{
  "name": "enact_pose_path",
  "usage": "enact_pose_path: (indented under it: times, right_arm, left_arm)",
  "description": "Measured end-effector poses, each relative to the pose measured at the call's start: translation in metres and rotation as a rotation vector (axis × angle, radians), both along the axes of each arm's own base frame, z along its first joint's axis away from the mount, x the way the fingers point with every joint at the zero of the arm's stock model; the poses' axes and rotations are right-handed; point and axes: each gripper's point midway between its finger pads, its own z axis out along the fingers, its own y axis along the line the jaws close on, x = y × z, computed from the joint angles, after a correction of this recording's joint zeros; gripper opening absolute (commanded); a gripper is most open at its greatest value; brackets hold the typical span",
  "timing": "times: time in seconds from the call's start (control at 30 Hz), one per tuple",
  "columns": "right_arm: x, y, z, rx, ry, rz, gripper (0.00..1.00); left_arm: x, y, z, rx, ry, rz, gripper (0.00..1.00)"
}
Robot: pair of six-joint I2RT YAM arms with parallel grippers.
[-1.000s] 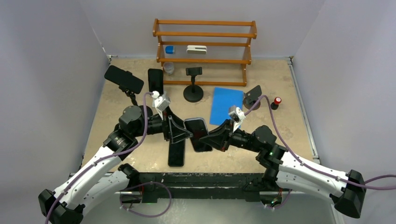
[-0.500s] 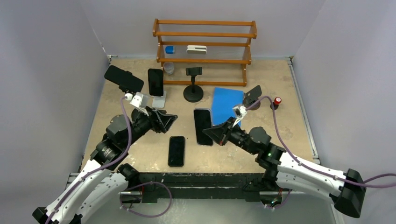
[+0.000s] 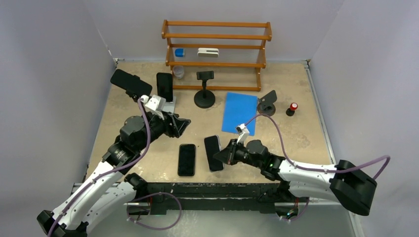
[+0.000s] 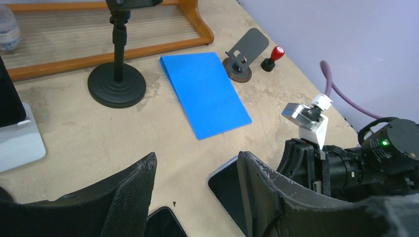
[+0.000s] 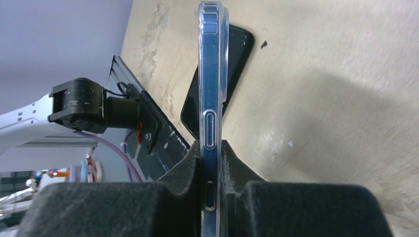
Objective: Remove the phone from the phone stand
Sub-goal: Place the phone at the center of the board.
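I see a tan table (image 3: 306,89) carrying a wooden rack (image 3: 216,23) at upper centre, with a round-based black stand (image 3: 204,98) just below it. A blue sheet (image 3: 240,112) lies flat right of centre, and a dark phone (image 3: 187,159) lies flat at lower centre.

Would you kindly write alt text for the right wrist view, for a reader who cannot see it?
The right claw is shut on a clear-cased phone, seen edge-on. Behind it a dark phone lies flat on the tan table.
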Motion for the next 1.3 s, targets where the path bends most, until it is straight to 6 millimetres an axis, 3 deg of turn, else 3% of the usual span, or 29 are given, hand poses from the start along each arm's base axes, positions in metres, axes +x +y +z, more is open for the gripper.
enact_pose_path:
  times: [0.17,0.4,0.7,1.3]
  right_arm:
    - [-0.005,0.002,-0.013,0.047,0.094,-0.012,0.00]
    - [0.009,0.009,-0.017,0.104,0.158,-0.067,0.00]
    - [0.012,0.020,-0.049,0.103,0.254,-0.082,0.00]
    - [0.013,0.031,-0.068,0.154,0.352,-0.094,0.02]
  left_arm:
    - [-0.008,-0.001,-0.001,0.002,-0.016,-0.037,0.58]
    - [-0.013,0.001,0.008,-0.009,-0.049,-0.049,0.58]
    - [-0.014,0.000,0.007,-0.009,-0.048,-0.054,0.58]
    - [-0.014,0.001,0.007,-0.007,-0.048,-0.048,0.58]
